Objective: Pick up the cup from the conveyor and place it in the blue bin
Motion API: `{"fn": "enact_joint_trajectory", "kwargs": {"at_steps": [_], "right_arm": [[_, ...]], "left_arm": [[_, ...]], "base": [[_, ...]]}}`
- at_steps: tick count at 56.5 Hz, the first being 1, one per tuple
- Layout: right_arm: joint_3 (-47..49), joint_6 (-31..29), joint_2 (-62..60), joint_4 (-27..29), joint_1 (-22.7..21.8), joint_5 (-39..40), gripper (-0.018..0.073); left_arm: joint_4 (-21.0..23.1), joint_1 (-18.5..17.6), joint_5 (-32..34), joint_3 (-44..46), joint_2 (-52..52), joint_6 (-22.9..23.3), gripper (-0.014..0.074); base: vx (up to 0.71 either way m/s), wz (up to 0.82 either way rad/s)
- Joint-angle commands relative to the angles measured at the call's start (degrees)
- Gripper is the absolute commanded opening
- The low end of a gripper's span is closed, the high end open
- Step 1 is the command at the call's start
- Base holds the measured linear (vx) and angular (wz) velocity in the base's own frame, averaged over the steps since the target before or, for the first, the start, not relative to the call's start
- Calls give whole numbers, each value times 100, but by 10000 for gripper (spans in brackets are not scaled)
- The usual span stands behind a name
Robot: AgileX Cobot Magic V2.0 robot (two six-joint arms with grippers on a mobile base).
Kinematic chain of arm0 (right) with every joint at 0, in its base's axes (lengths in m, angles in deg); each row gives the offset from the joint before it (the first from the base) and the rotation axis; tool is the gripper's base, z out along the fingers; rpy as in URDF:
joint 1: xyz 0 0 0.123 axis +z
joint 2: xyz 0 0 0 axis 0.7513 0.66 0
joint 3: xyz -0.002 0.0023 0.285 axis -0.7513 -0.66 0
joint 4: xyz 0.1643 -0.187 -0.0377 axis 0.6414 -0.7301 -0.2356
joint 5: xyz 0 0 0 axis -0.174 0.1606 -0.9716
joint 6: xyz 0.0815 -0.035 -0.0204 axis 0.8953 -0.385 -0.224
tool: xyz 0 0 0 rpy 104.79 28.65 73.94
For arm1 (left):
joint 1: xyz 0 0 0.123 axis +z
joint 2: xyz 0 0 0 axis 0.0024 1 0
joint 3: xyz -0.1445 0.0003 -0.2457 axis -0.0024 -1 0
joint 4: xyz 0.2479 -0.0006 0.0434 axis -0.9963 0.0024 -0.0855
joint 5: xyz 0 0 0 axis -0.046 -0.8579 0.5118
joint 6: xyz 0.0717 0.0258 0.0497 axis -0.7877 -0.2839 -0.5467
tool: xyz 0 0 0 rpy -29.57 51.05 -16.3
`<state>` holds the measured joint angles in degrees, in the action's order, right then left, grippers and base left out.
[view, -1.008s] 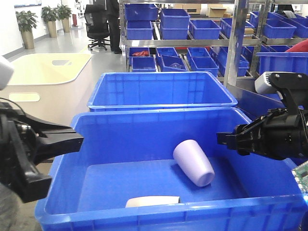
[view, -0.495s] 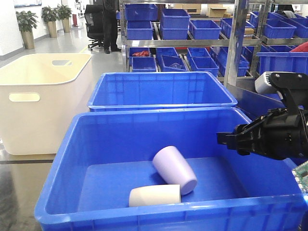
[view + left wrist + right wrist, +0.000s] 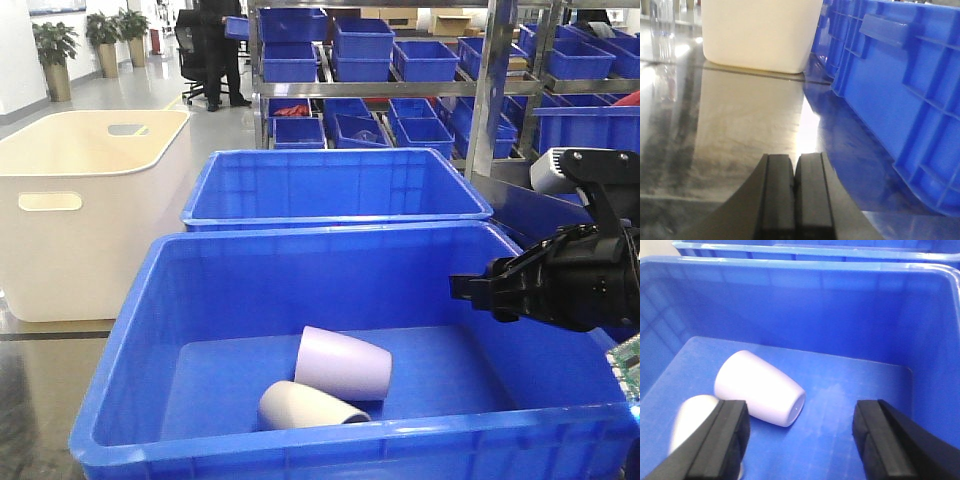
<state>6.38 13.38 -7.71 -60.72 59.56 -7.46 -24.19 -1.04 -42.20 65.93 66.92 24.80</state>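
Lilac cup (image 3: pixel 343 362) now rolled against cream cup (image 3: pixel 300 407); right pincer (image 3: pixel 800 440) wide, left pincer (image 3: pixel 794 192) closed empty.

Bright, even indoor light. Strong glare on the glossy floor (image 3: pixel 740 115) in the left wrist view. Right wrist fingers (image 3: pixel 725 440) blurred, close to lens.
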Motion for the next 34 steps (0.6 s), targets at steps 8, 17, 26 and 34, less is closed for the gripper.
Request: {"fn": "enact_joint_trajectory", "kwargs": {"at_steps": [8,17,26,34], "right_arm": [[199,-33,-140,109,-17,344,511],[199,-33,-140,109,-17,351,511],[199,-33,-140,109,-17,351,511],[199,-33,-140,109,-17,351,511]], "left_arm": [[-29,16,309,-32,22,318,-1],[-29,16,309,-32,22,318,-1],[-29,16,309,-32,22,318,-1],[-29,16,309,-32,22,318,-1]], "base": [[0,0],[0,0],[0,0],[0,0]]}}
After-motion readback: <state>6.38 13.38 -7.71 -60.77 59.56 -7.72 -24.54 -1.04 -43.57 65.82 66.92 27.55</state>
